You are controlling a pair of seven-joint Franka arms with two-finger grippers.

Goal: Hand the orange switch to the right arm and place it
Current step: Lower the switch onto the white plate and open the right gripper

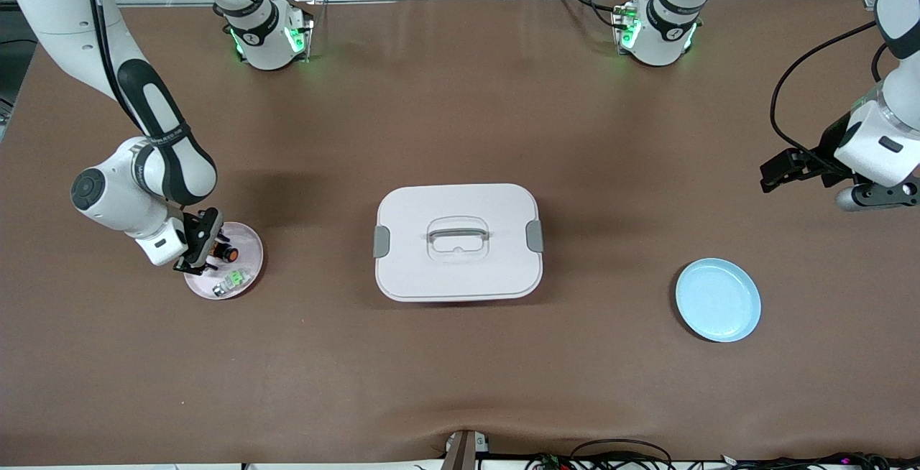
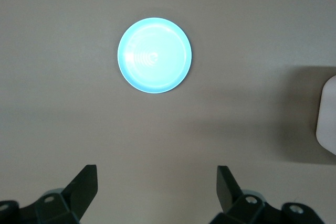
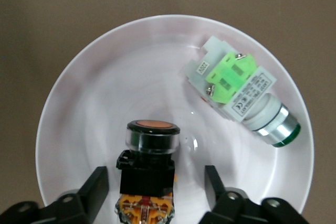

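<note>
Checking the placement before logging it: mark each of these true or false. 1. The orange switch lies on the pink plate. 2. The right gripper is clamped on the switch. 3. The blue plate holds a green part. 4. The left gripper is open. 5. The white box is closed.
1. True: the orange switch lies on the pink plate.
2. False: the right gripper is open, fingers either side of the switch, not touching.
3. False: the blue plate holds nothing; the green part is on the pink plate.
4. True: the left gripper is open.
5. True: the white box has its lid on.
</note>
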